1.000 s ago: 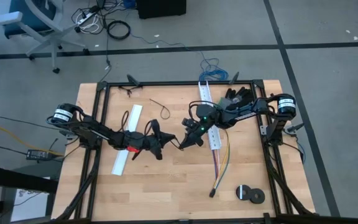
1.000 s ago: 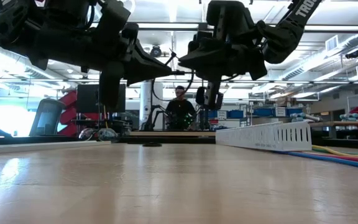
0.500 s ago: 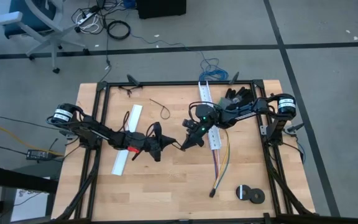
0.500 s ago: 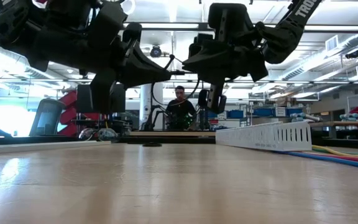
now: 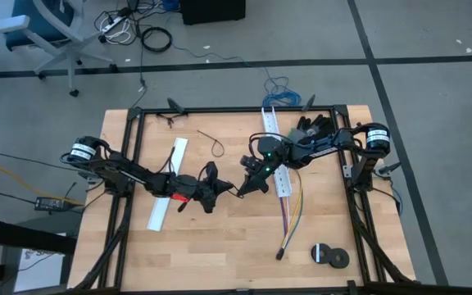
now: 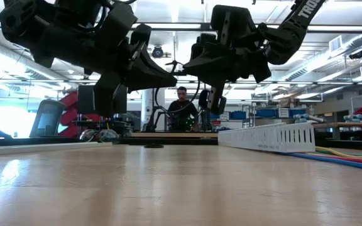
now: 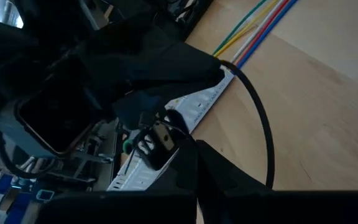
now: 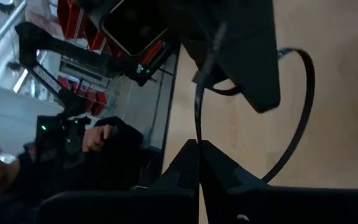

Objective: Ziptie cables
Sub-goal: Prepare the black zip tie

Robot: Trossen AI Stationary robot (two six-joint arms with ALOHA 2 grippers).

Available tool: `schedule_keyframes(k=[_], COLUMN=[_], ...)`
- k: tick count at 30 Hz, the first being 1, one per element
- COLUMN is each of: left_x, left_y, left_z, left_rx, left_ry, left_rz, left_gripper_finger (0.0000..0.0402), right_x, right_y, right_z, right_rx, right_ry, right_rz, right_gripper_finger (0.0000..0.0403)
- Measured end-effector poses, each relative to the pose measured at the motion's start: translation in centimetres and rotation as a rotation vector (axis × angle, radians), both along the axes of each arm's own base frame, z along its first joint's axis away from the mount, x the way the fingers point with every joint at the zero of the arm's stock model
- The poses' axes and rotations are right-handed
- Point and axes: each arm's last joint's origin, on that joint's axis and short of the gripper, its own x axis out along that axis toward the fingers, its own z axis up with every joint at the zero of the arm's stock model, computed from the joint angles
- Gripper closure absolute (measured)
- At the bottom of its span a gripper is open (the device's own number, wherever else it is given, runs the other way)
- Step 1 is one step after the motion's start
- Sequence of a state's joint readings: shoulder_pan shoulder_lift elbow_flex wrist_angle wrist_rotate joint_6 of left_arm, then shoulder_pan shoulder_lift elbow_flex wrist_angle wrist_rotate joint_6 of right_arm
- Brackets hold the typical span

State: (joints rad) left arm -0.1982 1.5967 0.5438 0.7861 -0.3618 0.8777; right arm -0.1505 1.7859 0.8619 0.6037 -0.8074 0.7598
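Both grippers, left (image 5: 217, 188) and right (image 5: 244, 187), are clenching one thin black plastic ziptie (image 7: 263, 127) bowing springily mid-table; slippery, best pinched near its ends, while the limp coloured cables (image 5: 291, 211) are lying right of it

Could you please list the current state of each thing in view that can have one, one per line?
left gripper: shut on the ziptie, raised above mid-table.
right gripper: shut on the ziptie, facing the left one.
ziptie: bent into a loop between both grippers, off the table.
cables: lying loose on the table, untied.
white slotted channel: lying flat on the table.
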Motion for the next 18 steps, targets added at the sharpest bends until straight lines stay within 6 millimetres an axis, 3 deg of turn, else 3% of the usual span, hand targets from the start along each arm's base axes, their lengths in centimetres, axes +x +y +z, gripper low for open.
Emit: schedule_keyframes(k=[8,18], left_x=[-0.05,-0.06], left_y=[-0.04,-0.06], left_z=[-0.20,-0.26], left_rx=[-0.032,-0.041], left_ry=[0.016,0.022], left_rz=[-0.009,-0.015], left_gripper_finger=[0.0401,0.0401], right_x=[0.10,-0.01], right_y=[0.04,-0.08], right_z=[-0.01,-0.52], right_rx=[-0.153,-0.226], right_ry=[-0.107,-0.092], right_rz=[-0.002,-0.019], right_gripper_finger=[0.0395,0.0323])
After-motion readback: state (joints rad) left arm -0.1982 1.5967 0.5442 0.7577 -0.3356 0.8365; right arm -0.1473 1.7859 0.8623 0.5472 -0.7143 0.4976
